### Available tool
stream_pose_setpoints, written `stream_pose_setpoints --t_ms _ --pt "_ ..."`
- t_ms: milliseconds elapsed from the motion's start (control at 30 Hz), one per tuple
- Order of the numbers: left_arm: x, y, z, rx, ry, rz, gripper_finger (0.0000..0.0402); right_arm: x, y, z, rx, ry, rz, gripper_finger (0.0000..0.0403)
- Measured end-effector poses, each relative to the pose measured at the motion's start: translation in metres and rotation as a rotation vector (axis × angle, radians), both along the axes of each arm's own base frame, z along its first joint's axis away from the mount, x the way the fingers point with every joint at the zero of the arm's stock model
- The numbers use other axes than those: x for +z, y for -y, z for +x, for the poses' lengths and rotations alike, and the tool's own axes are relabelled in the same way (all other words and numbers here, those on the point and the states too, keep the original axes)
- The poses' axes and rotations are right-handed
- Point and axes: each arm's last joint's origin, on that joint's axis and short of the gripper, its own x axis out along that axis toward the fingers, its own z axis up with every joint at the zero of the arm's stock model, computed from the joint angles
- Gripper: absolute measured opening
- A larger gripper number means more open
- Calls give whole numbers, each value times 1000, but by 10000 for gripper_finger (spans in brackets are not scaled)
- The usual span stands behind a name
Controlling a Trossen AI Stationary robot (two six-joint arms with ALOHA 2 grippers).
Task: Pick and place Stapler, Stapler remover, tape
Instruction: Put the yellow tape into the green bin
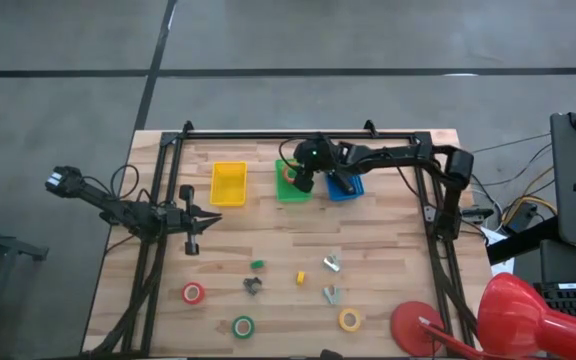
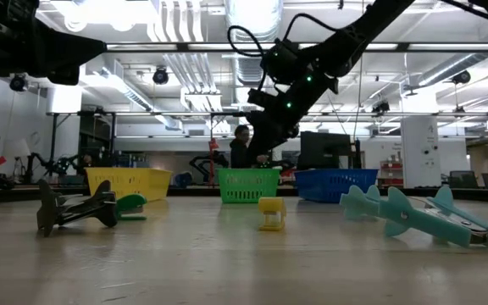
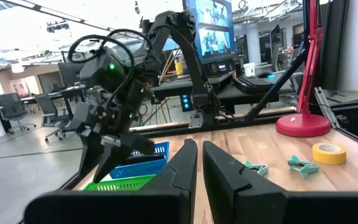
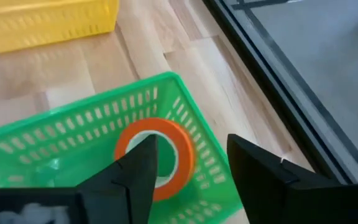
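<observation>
Risk: your right hand (image 4: 188, 165) hangs low over the green plastic mesh basket (image 4: 191, 112); judged from here, a sideways pull before lifting could catch a finger on the rim and drag or tip the basket.
Second risk: the orange-red ring of tape (image 4: 157, 155) lies flat in the basket, so a nudge might slide it, though it seems likely to stay inside.
Right hand: fingers spread, gripping nothing, at the far middle of the wooden desk (image 1: 398, 260).
Tape and hand: the orange-red roll sits in the green basket just below and between the parted fingers; you cannot tell whether a finger touches it.
Left hand: it (image 1: 193, 225) waits at the left of the desk, fingers pressed together on nothing.
Still out: the red tape ring (image 1: 193, 293), the green tape ring (image 1: 243, 326) and the yellow tape ring (image 1: 350, 319) lie along the near edge, well apart from both hands.
Neighbours: the yellow plastic basket (image 1: 229, 184) stands left of the green one, the blue plastic basket (image 1: 350, 189) right of it.
</observation>
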Motion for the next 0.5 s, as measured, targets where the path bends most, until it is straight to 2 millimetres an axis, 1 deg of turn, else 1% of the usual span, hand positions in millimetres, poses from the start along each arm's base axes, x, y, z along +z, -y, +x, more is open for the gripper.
stream_pose_setpoints --t_ms 133,233,367,500 --pt "0 0 0 0 0 0 30 8 -11 -5 19 -36 18 201" --pt "0 0 0 0 0 0 30 11 -27 -9 48 -80 39 200" --pt "0 0 0 0 0 0 30 16 -54 -20 110 -126 52 196" --pt "-1 0 0 0 -5 2 30 19 -85 -43 148 -163 94 192"
